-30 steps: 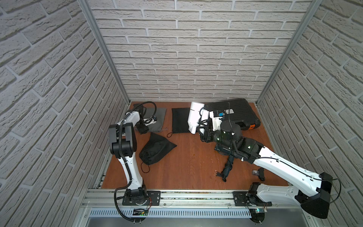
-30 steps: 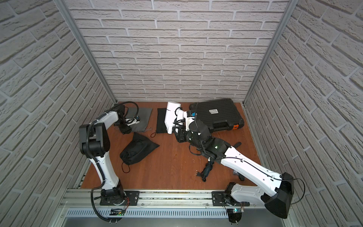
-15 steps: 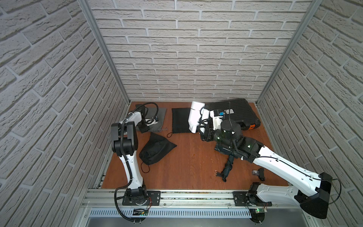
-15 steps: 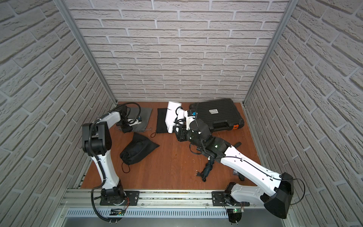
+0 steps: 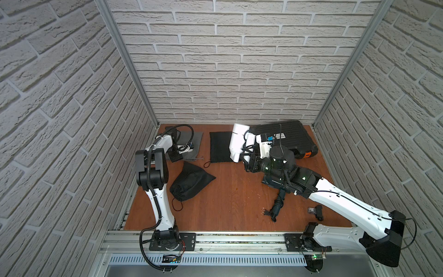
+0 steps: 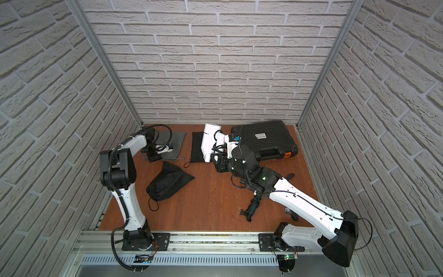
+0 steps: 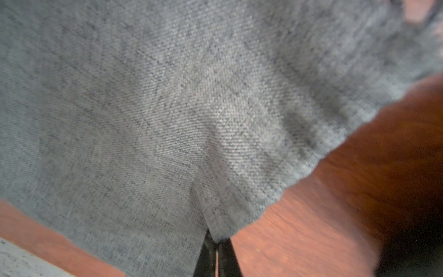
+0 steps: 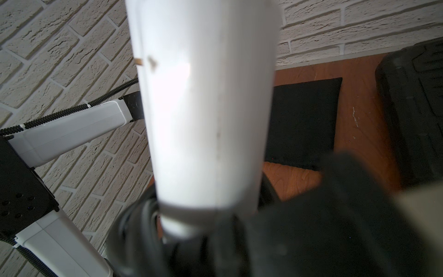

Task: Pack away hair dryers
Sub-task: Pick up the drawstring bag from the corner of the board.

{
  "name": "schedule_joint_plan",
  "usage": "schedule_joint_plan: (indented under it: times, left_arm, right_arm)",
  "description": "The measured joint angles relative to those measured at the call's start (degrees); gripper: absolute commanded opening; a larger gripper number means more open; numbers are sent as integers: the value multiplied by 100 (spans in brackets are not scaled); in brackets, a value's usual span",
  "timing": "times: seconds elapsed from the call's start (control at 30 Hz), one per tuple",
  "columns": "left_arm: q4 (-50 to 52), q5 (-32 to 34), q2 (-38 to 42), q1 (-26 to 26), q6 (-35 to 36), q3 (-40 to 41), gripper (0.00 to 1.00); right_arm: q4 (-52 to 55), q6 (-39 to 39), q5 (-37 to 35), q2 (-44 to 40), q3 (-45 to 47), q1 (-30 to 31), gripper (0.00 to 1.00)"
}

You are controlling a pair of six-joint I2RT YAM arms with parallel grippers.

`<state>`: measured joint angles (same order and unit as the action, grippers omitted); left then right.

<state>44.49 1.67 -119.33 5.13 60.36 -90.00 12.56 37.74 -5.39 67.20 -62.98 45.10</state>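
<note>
Left white-shelled robot arm [image 5: 160, 206], right white-shelled robot arm [image 5: 347, 206] | black joint housings [image 5: 152, 172], black ribbed cables [image 5: 143, 239] | black base plates [image 5: 189, 241] screwed onto silver aluminium rail [image 5: 239, 238]

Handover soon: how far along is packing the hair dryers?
Done: the bulging black pouch looks filled, contents unseen. In hand: the right claw holds the white dryer; the left claw pinches the grey pouch. Left: a dark dryer lies on the table; the flat black pouch lies unused.
</note>
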Motion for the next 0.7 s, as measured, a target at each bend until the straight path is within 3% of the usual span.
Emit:
schedule_joint_plan:
  times: [0.17,0.4,0.47,0.57,0.7]
  left_arm:
    - [732,-192,2,0,-295,-507,0]
    - [2033,-697,-55,-52,-1209,-3451,0]
    - [2264,-780,-39,-125,-1364,-3956,0]
    - [2573,-859,22,-376,-1510,-4098,0]
    - [2835,-909,186,-1010,-1615,-3600,0]
  right_arm:
    - [-15,0,31,0,0,0,3]
    - [-35,17,31,0,0,0,3]
    - [-33,33,31,0,0,0,3]
    - [-26,42,22,-11,0,0,3]
    - [101,28,-98,-120,0,0,3]
